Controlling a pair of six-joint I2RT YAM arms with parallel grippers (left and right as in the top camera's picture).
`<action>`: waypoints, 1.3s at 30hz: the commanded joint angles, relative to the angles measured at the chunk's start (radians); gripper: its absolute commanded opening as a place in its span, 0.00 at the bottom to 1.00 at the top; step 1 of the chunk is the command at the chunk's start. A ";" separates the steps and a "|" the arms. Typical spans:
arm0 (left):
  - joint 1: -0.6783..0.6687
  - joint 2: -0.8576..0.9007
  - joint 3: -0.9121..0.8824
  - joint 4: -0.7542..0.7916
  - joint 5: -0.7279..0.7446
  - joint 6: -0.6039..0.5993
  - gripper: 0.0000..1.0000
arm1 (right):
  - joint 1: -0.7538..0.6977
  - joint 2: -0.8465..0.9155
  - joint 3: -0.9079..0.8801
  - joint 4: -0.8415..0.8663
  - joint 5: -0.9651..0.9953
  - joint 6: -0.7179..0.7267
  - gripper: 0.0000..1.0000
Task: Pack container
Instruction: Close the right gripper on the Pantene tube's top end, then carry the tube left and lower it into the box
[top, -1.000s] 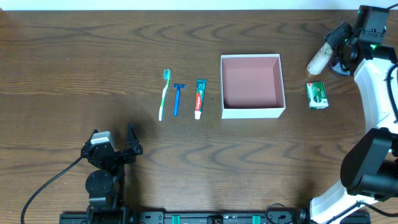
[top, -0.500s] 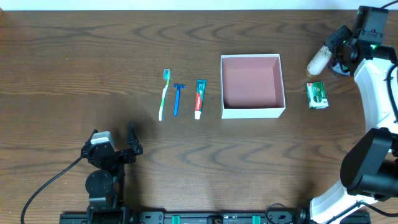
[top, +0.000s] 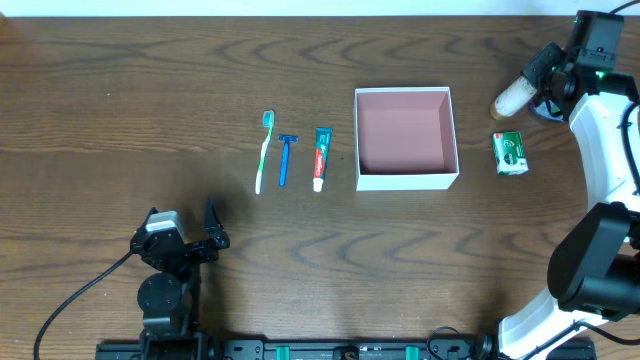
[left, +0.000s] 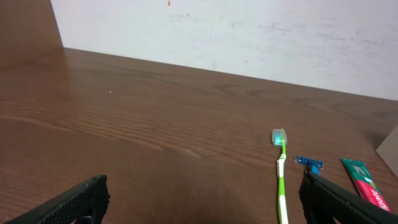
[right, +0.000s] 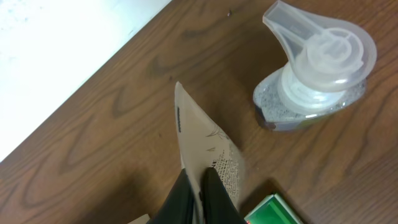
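The container (top: 407, 181), a square white box with a pink inside, stands open at mid-table with nothing in it. Left of it lie a green toothbrush (top: 264, 150), a blue razor (top: 286, 158) and a toothpaste tube (top: 320, 157); the left wrist view also shows the toothbrush (left: 281, 171). At the far right, my right gripper (top: 545, 70) is shut on a beige tube (top: 514, 94). Its black fingers pinch the flat printed tube (right: 202, 134) at one end. My left gripper (top: 181, 218) rests open near the front left, holding nothing (left: 202, 193).
A green box (top: 510, 153) lies right of the container, just below the beige tube. A clear bottle with a pump top (right: 314, 68) sits on the table close beside the right gripper. The back table edge meets a white wall.
The right gripper's jaws have closed onto the beige tube, which has shifted slightly. The left arm has not moved.
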 joint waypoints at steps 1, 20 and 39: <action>0.004 0.000 -0.023 -0.034 -0.027 -0.001 0.98 | -0.004 0.023 0.024 0.002 -0.013 -0.026 0.01; 0.004 0.000 -0.023 -0.034 -0.027 -0.001 0.98 | 0.035 -0.013 0.676 -0.521 -0.211 -0.178 0.01; 0.004 0.000 -0.023 -0.034 -0.027 -0.001 0.98 | 0.505 0.035 0.772 -0.738 0.004 -0.256 0.01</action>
